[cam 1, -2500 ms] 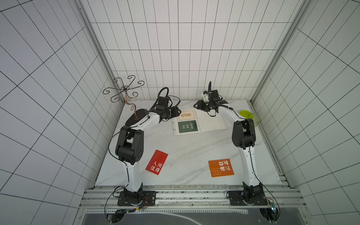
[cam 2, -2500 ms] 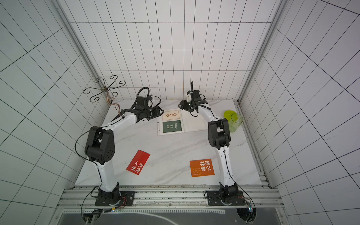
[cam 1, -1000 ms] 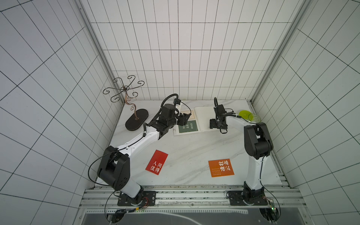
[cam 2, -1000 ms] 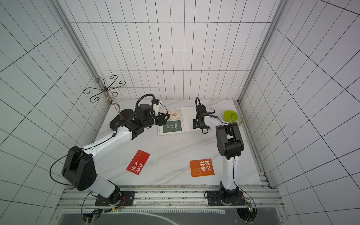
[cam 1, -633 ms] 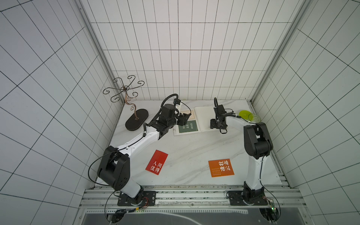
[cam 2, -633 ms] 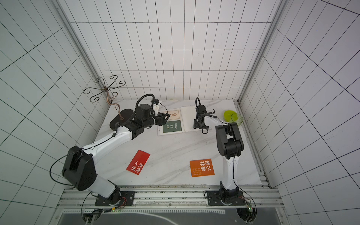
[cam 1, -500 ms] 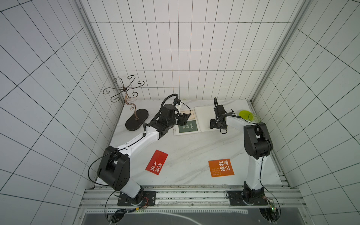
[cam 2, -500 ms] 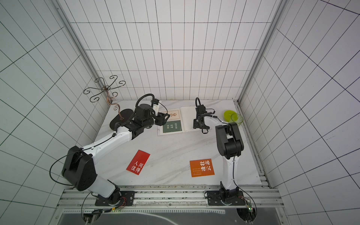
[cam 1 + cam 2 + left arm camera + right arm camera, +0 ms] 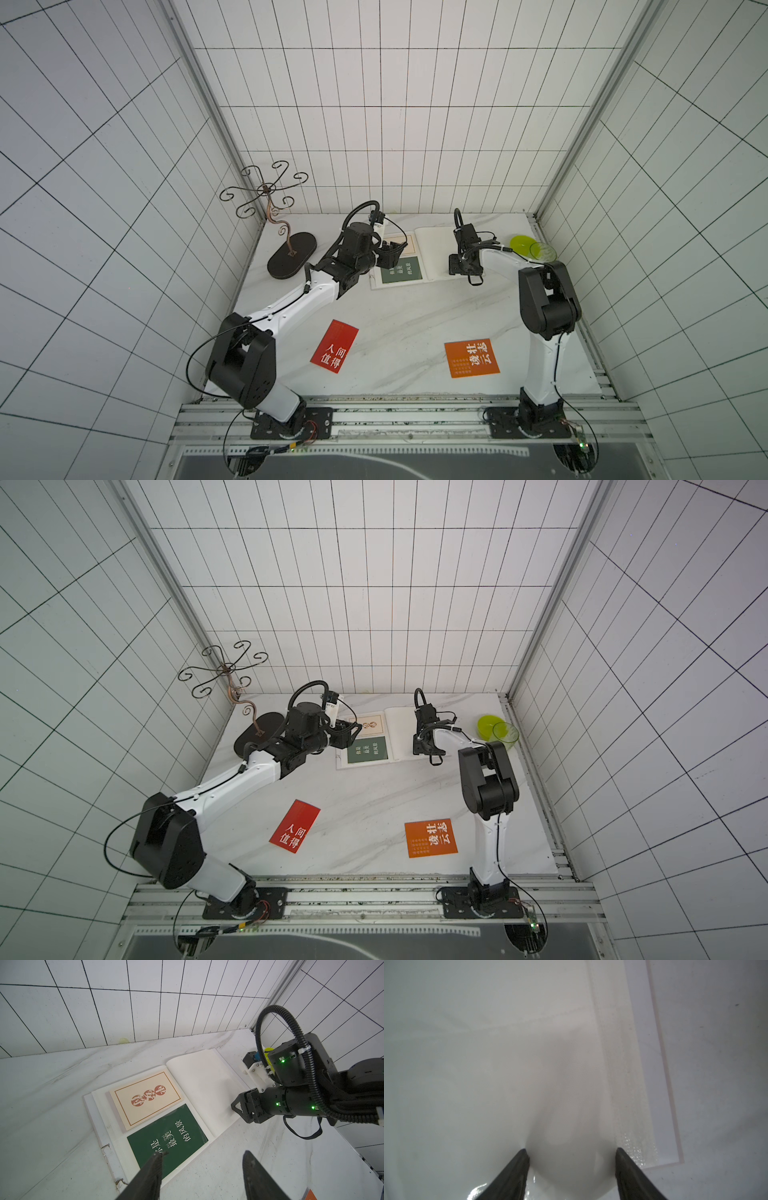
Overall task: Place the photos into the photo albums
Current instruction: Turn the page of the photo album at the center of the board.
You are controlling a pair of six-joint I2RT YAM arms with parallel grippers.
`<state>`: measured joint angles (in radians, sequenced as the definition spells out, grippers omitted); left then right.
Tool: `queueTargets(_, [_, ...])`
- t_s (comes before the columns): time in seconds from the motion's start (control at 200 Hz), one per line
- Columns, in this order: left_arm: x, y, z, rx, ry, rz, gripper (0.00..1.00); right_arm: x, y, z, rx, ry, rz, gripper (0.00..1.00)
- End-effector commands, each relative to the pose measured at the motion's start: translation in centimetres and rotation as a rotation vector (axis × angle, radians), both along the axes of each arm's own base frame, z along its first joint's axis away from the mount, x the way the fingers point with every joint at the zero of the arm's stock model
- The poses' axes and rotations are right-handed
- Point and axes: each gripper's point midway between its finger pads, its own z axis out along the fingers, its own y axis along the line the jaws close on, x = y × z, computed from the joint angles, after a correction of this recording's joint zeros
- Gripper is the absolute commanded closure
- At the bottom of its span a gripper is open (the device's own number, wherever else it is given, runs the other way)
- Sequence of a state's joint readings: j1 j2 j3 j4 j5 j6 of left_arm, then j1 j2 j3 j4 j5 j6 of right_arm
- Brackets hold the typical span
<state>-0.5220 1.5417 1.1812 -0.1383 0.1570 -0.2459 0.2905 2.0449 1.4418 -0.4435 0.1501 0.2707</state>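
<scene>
Both arms have drawn back from the far edge. The right gripper (image 9: 571, 1153) now presses on the blank page of the photo album (image 9: 205, 1084), jaws moderately apart, the sleeve film puckering between its tips, likely to open a pocket. The left gripper (image 9: 204, 1153) hovers wide and empty over the pocketed dark green card (image 9: 166, 1138), with the cream card (image 9: 145, 1098) just beyond. The red card (image 9: 334, 346) and orange card (image 9: 471, 358) lie well behind both grippers, unfiled.

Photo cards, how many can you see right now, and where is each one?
4. The cream card and dark green card sit on one page of the open album; the red card and orange card lie loose on the table. More may be hidden inside the album.
</scene>
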Motion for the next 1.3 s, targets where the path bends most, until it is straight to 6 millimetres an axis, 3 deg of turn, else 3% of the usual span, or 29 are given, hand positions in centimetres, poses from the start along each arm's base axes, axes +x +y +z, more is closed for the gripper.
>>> queueTargets(0.0, [-0.2,0.1,1.3,-0.013,-0.04,-0.002,0.38,-2.8,-1.3,-2.5,-0.09,0.105,-0.002,0.38])
queueTargets(0.21, [-0.3,0.2,1.5,-0.018,-0.042,0.0,0.38,-2.7,-1.4,-1.5,-0.127,0.081,0.001,0.55])
queueTargets(0.34, [-0.3,0.2,1.6,-0.018,-0.043,0.0,0.39,-2.6,-1.2,-1.0,-0.137,0.067,0.011,0.83])
queueTargets(0.485, [-0.4,0.3,1.6,-0.019,-0.045,0.001,0.38,-2.4,-1.0,-0.5,-0.135,0.058,0.014,0.87])
queueTargets(0.515, [-0.4,0.3,1.6,-0.019,-0.045,0.001,0.38,-2.4,-0.9,-0.4,-0.134,0.054,0.016,0.95])
queueTargets(0.59, [-0.4,0.3,1.7,-0.022,-0.046,0.002,0.38,-2.3,-0.8,-0.1,-0.135,0.047,0.019,1.0])
queueTargets(0.845, [-0.5,0.4,1.8,-0.022,-0.049,0.005,0.38,-2.2,-0.5,1.2,-0.132,0.025,0.024,1.0])
queueTargets(1.014, [-0.4,0.6,1.8,-0.018,-0.051,0.017,0.38,-1.8,0.1,3.6,-0.121,-0.026,0.029,1.0])
queueTargets(1.144, [-0.1,1.1,1.5,-0.006,-0.045,0.048,0.39,-1.5,1.5,6.1,-0.094,-0.087,0.067,1.0])
queueTargets(1.294, [0.2,1.7,1.4,0.005,-0.044,0.083,0.38,-1.5,4.4,8.4,-0.043,-0.158,0.159,1.0])
